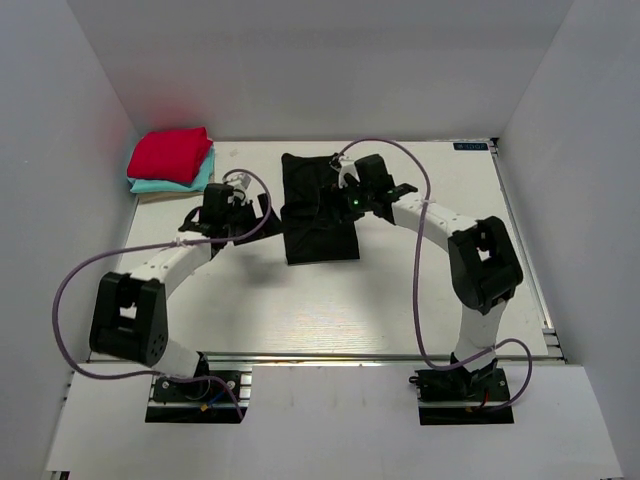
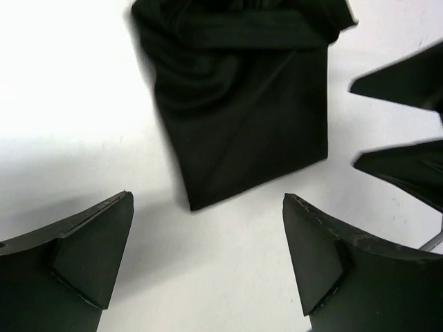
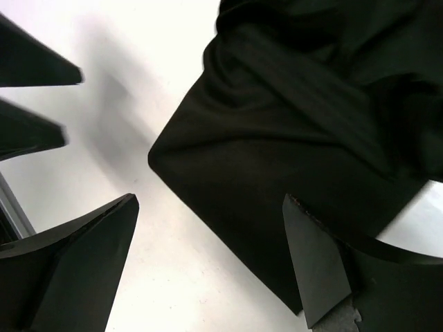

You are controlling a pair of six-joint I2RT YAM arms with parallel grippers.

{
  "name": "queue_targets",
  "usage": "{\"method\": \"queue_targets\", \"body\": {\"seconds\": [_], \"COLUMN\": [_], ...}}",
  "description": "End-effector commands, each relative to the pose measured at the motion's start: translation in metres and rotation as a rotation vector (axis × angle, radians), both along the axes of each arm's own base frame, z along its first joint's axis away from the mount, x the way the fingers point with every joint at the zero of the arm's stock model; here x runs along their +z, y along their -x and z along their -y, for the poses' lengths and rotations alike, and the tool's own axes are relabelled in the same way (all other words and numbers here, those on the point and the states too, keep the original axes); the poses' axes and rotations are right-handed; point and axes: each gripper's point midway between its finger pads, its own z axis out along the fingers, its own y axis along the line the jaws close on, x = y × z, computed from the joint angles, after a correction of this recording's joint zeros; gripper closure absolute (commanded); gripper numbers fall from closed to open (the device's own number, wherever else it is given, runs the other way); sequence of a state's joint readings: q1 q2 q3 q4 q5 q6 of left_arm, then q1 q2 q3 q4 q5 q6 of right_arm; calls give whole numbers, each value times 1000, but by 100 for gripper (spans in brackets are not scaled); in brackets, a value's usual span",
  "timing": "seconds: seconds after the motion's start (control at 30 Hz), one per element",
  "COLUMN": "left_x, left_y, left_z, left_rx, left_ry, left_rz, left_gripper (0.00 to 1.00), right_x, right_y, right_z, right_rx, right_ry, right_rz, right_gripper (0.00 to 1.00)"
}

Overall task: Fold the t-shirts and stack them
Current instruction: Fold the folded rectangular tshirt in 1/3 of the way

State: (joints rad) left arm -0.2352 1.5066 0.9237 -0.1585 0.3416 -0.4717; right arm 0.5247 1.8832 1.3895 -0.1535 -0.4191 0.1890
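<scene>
Top external | white table (image 1: 300, 310), pale walls (image 1: 300, 60) | left pincer (image 2: 208, 199), right pincer (image 3: 208, 200) gaping, empty

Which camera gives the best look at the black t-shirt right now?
The left wrist view: the black t-shirt is large and unobstructed, with its folded edges and bunched far end clear. The top view shows it small, partly under the right arm. The right wrist view crops it close.

— What colour is the t-shirt (image 1: 318, 215) before you?
— Plain black, on a white tabletop (image 1: 300, 310).
— And the others?
— A red shirt (image 1: 172, 153) and a teal shirt (image 1: 178, 184), both plain. My left end effector (image 2: 208, 199) and right end effector (image 3: 211, 200) are black, my cables (image 1: 417, 290) purple.
</scene>
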Motion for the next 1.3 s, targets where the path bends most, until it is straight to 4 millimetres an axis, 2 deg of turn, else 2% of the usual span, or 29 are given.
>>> {"method": "queue_targets", "body": {"seconds": [0.0, 0.03, 0.07, 0.1, 0.13, 0.2, 0.23, 0.37, 0.47, 0.5, 0.53, 0.57, 0.6, 0.67, 0.73, 0.77, 0.8, 0.83, 0.87, 0.9, 0.93, 1.0, 1.03, 1.1, 1.13, 1.17, 1.2, 1.23, 1.27], "left_x": [3, 0, 6, -4, -6, -6, -7, -6, -10, -10, -12, -12, -12, -12, -20, -18, -22, -25, -21, -23, -23, -23, -18, -17, -16, -13, -12, -15, -17], "left_y": [28, 33, 40, 50, 55, 66, 69, 77, 79, 79, 81, 81, 81, 79, 79, 79, 80, 80, 77, 78, 78, 78, 75, 74, 70, 71, 68, 68, 67], "left_z": [-13, -19, -23, -28, -32, -36, -38, -40, -41, -41, -42, -42, -42, -41, -41, -41, -40, -40, -40, -38, -38, -37, -36, -34, -33, -28, -24, -18, -15], "left_rx": [25, 44, 65, 75, 96, 103, 110, 110, 103, 103, 103, 97, 97, 97, 96, 96, 87, 87, 81, 73, 73, 60, 60, 43, 43, 20, 1, -28, -42], "left_ry": [-22, -40, -39, -54, -63, -66, -73, -71, -80, -80, -83, -89, -89, -90, -98, -98, -95, -98, -101, -96, -96, -98, -95, -91, -89, -66, -58, -35, -23], "left_rz": [0, -4, 7, -14, -21, -11, -14, -7, -11, -11, -21, -17, -17, -19, -46, -47, -63, -75, -61, -71, -71, -74, -64, -52, -46, -41, -25, -34, -38], "left_gripper": [1, 1, 1, 1, 1, 1, 1, 1, 1, 1, 1, 1, 1, 1, 1, 1, 1, 1, 1, 1, 1, 1, 1, 1, 1, 1, 1, 1, 1], "right_x": [-18, -24, -27, -27, -37, -37, -45, -49, -44, -32, -31, -38, -29, -34, -31, -27, -41, -37, -24, -44, -19, -25, -20, -2, 24, 21, 29, 51, 24], "right_y": [1, 1, -5, -8, -12, -22, -26, -48, -63, -74, -76, -78, -84, -90, -101, -108, -110, -118, -129, -130, -144, -149, -150, -149, -147, -141, -134, -129, -116], "right_z": [-14, -15, -13, -15, -15, -17, -18, -25, -27, -30, -29, -29, -32, -33, -35, -37, -39, -43, -46, -46, -53, -49, -50, -46, -40, -34, -28, -22, -9], "right_rx": [43, 40, 15, 5, -10, -39, -45, -82, -111, -115, -122, -120, -123, -135, -154, -156, -153, -160, -168, -169, -179, -192, -193, -207, -218, -233, -248, -270, -295], "right_ry": [8, 18, 32, 34, 46, 50, 56, 59, 58, 48, 49, 63, 56, 60, 53, 45, 56, 44, 29, 60, 29, 51, 46, 37, 12, 23, 15, -7, 38], "right_rz": [-5, -17, -5, 2, -6, 9, 1, 41, 76, 112, 115, 110, 134, 139, 162, 178, 163, 178, 209, 179, 229, 211, 218, 242, 276, 262, 265, 285, 227], "right_gripper": [10, 10, 10, 10, 10, 10, 10, 10, 10, 10, 10, 10, 10, 10, 10, 10, 10, 10, 10, 10, 10, 10, 10, 10, 10, 10, 10, 10, 10]}}
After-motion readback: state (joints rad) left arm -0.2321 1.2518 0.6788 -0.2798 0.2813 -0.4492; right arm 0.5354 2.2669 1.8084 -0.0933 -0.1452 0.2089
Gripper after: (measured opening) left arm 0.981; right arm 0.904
